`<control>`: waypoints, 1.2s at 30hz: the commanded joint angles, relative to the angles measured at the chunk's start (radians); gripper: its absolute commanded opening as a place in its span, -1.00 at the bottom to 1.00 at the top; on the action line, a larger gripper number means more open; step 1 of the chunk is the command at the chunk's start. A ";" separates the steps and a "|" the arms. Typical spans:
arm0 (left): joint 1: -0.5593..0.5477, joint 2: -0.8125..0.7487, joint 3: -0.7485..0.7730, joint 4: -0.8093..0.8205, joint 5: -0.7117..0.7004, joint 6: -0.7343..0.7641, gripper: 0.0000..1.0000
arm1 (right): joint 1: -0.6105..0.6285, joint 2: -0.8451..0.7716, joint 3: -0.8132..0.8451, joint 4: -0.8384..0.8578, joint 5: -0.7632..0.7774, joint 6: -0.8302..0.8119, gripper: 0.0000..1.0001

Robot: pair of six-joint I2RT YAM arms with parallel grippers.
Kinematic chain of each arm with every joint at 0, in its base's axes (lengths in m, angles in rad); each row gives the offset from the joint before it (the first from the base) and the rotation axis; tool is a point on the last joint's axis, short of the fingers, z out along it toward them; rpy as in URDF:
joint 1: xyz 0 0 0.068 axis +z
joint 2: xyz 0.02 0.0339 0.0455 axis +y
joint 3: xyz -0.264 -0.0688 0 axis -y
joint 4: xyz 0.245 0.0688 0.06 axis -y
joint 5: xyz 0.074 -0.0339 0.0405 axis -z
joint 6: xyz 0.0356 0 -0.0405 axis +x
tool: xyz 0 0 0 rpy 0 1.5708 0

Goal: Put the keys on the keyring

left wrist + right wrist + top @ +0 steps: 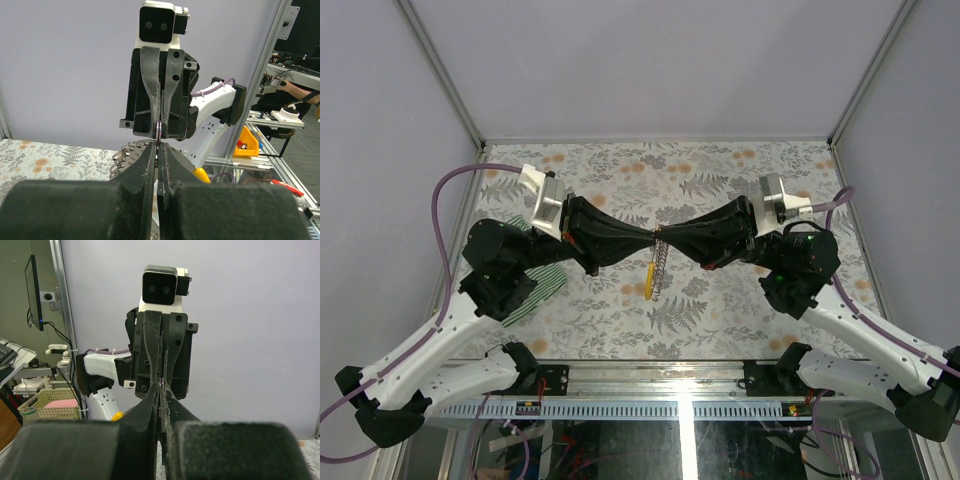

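Two pincers meet tip to tip above the middle of the patterned table [720,300]. The left gripper [648,241] is closed to a thin slit, pinching the keyring [659,265] by its metal ring. The chain and yellow tag [648,281] hang straight down from there, clear of the tabletop. The right gripper [667,240] is also closed to a slit against the same spot, but what it grips is too small to tell. No keys can be made out. A striped cloth [545,280] lies under the left arm.
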 commanded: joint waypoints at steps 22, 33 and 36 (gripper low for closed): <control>-0.003 0.177 0.513 -1.101 0.040 0.623 -1.00 | -0.002 -0.028 0.374 -1.048 -0.083 -0.477 -0.25; -0.002 0.229 0.584 -1.224 0.044 0.681 -1.00 | -0.002 0.047 0.413 -1.109 -0.131 -0.535 -0.26; -0.001 0.234 0.589 -1.234 0.047 0.685 -1.00 | -0.002 0.059 0.414 -1.106 -0.141 -0.538 -0.29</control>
